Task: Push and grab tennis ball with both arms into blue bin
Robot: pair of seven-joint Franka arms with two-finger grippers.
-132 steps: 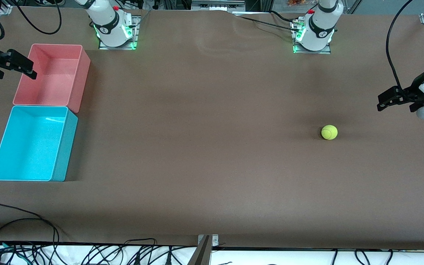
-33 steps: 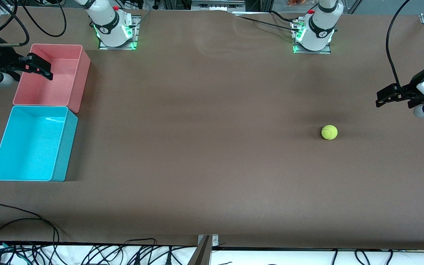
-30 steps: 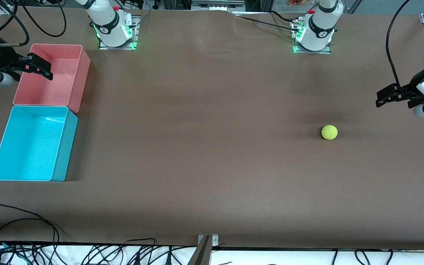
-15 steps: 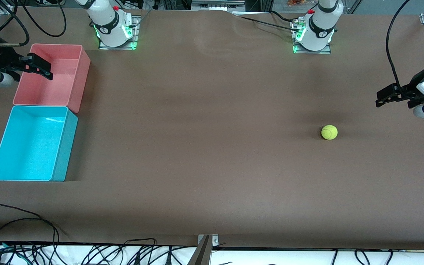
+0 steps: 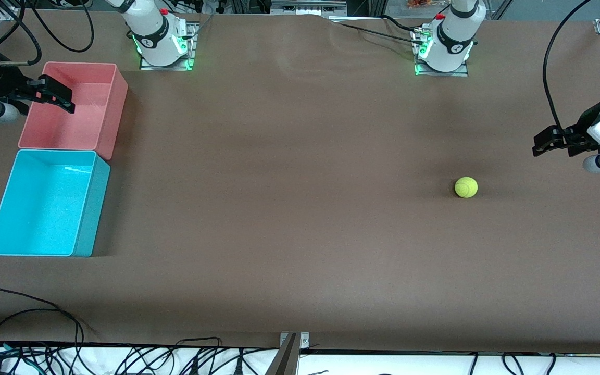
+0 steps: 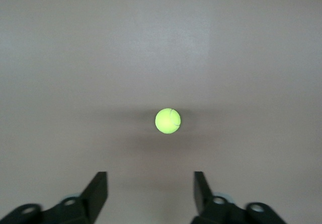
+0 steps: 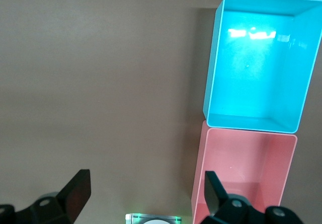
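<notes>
left gripper (image 5: 539,144) dipped slightly, fingers spread, tennis ball (image 5: 466,187) unmoved; right gripper (image 5: 58,96) waits, fingers spread.

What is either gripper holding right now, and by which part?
Nothing. Left gripper and right gripper are open and empty; the ball lies free on the table.

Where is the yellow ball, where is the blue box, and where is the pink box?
tennis ball (image 5: 466,187): front view, middle of the fuzzy ball.
blue bin (image 5: 93,203): front view, on its outer side wall.
pink bin (image 5: 113,115): front view, on its outer side wall.
</notes>
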